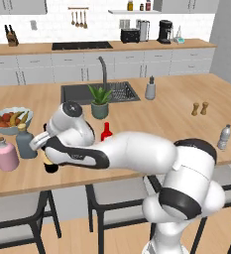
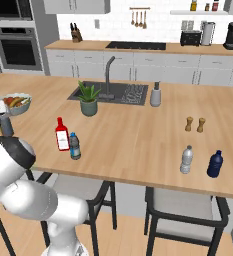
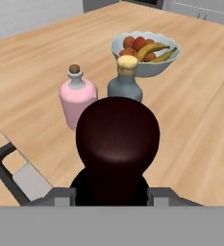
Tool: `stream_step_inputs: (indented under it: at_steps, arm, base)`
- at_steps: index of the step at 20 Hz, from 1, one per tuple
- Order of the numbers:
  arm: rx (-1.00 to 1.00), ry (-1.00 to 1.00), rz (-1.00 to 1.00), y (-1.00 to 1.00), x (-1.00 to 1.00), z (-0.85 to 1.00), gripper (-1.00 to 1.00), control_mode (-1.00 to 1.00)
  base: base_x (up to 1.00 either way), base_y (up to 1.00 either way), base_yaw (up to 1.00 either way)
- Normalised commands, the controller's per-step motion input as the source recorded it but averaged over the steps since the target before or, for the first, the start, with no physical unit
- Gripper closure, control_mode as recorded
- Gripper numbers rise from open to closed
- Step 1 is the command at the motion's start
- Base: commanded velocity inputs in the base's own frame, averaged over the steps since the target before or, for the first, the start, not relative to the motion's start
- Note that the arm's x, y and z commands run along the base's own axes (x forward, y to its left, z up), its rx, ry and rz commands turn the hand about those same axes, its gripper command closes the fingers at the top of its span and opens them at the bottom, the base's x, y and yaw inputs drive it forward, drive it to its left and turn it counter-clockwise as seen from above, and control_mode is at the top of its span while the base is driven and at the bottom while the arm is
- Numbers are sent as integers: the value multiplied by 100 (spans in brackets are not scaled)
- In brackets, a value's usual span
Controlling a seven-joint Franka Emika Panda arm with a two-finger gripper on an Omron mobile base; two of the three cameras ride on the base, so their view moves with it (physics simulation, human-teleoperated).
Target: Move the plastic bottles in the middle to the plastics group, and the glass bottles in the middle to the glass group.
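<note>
Hand view: my gripper point(image 3: 111, 194) is clamped on the wine bottle point(image 3: 117, 144), whose dark rounded top bulges toward the camera between my finger tips. Past it stand the pink bottle point(image 3: 78, 98) and, just beside it, the grey-blue bottle point(image 3: 125, 85) with its tan stopper; the fruit bowl point(image 3: 144, 50) sits behind them on the desk point(image 3: 200, 110).

In the left base view my arm reaches low across the desk's near left part, and the gripper point(image 1: 48, 159) hangs just beside the grey-blue bottle point(image 1: 26, 141), with the pink bottle point(image 1: 6, 154) further left and the fruit bowl point(image 1: 10, 119) behind. The red bottle's point(image 1: 106, 132) cap peeks over my forearm, in front of a potted plant point(image 1: 100, 100).

The right base view shows the red bottle point(image 2: 62, 134) standing upright mid-desk with the blue-capped water bottle point(image 2: 75, 146) touching or nearly touching its right side. Well apart, near the right front edge, stand the pale-capped bottle point(image 2: 186, 160) and a dark blue bottle point(image 2: 215, 164) close together. Two small shakers point(image 2: 194, 124) stand behind them.
</note>
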Motion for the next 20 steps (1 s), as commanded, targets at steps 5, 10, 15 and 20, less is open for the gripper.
stream_step_inputs:
  at_steps: [5, 10, 15, 20]
  arm:
    - [0, 0, 1, 33, 23, 0, 100, -100]
    - [0, 0, 2, 38, 5, 0, 100, -100]
    - [0, 0, 1, 25, 17, 0, 100, -100]
    - [0, 0, 0, 1, 22, -2, 100, -100]
  base:
    - [0, 0, 0]
    - [0, 0, 0]
    - [0, 0, 0]
    - [0, 0, 0]
